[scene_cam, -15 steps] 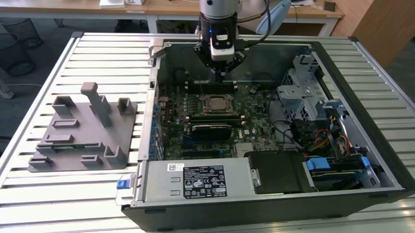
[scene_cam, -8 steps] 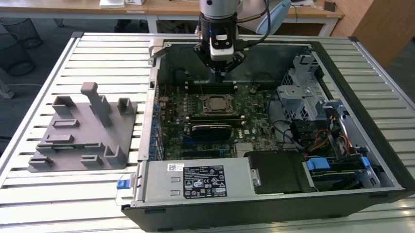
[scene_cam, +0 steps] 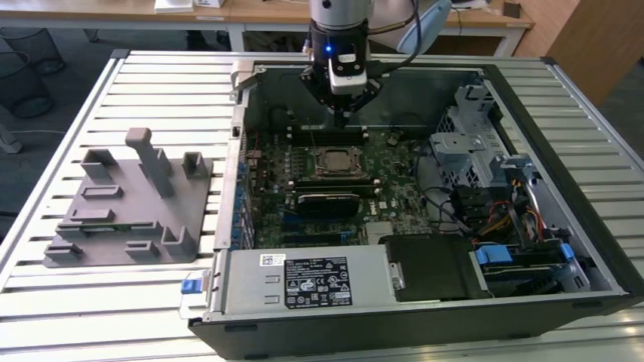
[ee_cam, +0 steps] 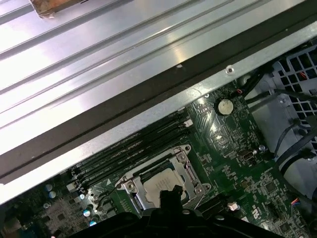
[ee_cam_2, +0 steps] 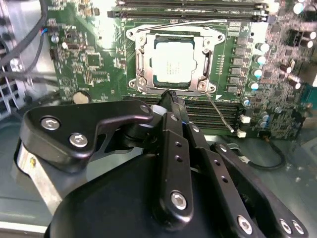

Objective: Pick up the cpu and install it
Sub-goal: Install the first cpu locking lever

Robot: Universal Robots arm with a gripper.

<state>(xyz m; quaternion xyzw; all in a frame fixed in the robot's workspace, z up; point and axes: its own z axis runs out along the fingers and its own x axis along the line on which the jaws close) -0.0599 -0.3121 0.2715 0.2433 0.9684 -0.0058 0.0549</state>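
The cpu (scene_cam: 332, 161) lies flat in the motherboard socket inside the open computer case, its silver top up. Both wrist views show the cpu (ee_cam_2: 176, 67) (ee_cam: 162, 184) seated within the metal socket frame (ee_cam_2: 140, 64). A thin wire lever (ee_cam_2: 220, 113) sticks out from the frame's corner over the memory slots. My gripper (scene_cam: 343, 118) hangs just above the board, slightly behind the socket in the exterior view, apart from the chip. Its fingertips (ee_cam_2: 171, 95) (ee_cam: 168, 191) meet in a narrow point with nothing between them.
The case wall (scene_cam: 237, 151) rises on the exterior view's left. A grey moulded fixture (scene_cam: 131, 200) lies outside it on the slatted table. A drive cage and cables (scene_cam: 483, 173) fill the exterior view's right. The power supply (scene_cam: 307, 279) sits at the front.
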